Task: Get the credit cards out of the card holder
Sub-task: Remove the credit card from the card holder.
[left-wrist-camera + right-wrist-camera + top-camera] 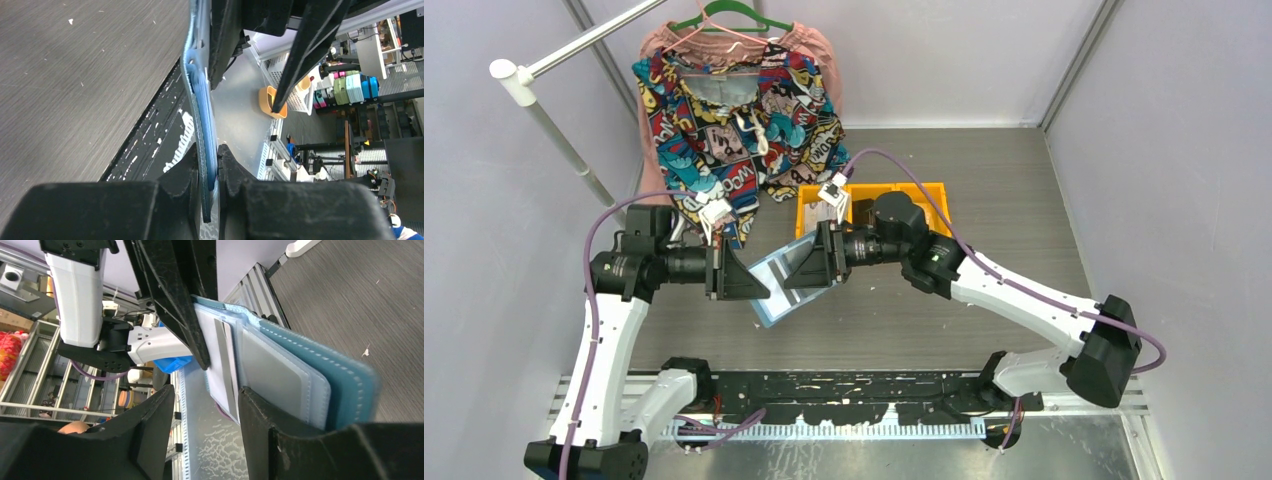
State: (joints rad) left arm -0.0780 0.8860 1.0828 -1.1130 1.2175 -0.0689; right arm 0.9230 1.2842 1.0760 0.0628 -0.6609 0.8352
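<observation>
The teal-blue card holder (776,288) hangs open in the air between my two grippers, above the table. My left gripper (209,160) is shut on its lower edge; the holder (199,100) shows edge-on there. My right gripper (206,390) is open at the holder's other side. In the right wrist view the clear sleeves (280,375) and teal cover (350,385) lie against one finger (260,435). A pale credit card (220,360) with a grey stripe sticks out of the sleeves, just inside the open jaws. Other cards are hidden in the sleeves.
An orange bin (929,195) stands on the table behind the right gripper. A colourful shirt on a pink hanger (734,110) hangs at the back left, beside a white rod (554,60). A black rail (844,385) runs along the near edge.
</observation>
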